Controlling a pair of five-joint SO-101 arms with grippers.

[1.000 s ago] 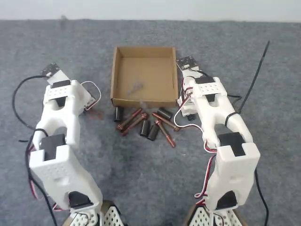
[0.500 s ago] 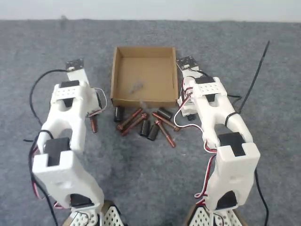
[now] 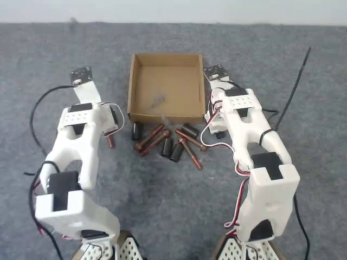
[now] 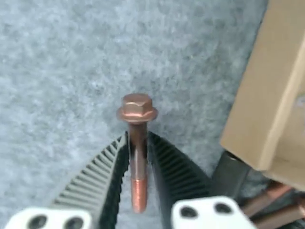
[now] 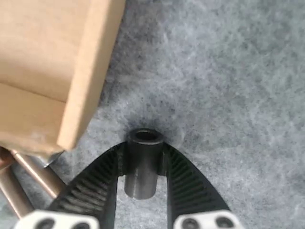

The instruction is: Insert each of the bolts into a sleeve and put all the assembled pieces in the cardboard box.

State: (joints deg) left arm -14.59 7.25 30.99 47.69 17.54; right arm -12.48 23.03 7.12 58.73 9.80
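A copper-coloured bolt [image 4: 137, 107] sits clamped between the ridged black fingers of the left end effector [image 4: 137, 139]. Its hexagonal head pokes out past the fingertips and its threaded tip points back toward the wrist. It hangs over the grey desk [image 4: 71, 57], just beside the outer wall of the cardboard box [image 4: 267, 105].

The right wrist view shows the right end effector [image 5: 144, 150] closed on a black sleeve [image 5: 141, 183]. The sleeve's open bore faces outward, near a corner of the box [image 5: 57, 62].

From the high view both grips lie largely under the white arms. A short length of the held bolt [image 3: 110, 141] shows beside the left arm, to the left of the box.

The open, square box [image 3: 162, 117] lies at the far middle of the desk, between the two wrists. A faint dark smudge [image 3: 158, 100] marks its floor.

In front of the box lies a loose cluster of parts. Two bolts [image 3: 150, 137] lie side by side, and two more bolts [image 3: 190, 153] lie to their right. One sleeve [image 3: 136, 131] is at the cluster's left, another sleeve [image 3: 189, 129] is close to the box wall, and a pair of sleeves [image 3: 172, 149] touch each other in the middle.

The wrist views catch the edge of this cluster: a sleeve [image 4: 231, 174] at the box corner, and bolt shafts [image 5: 28, 174] under the box edge.

A black cable [image 3: 295, 92] trails across the desk to the right of the right arm.
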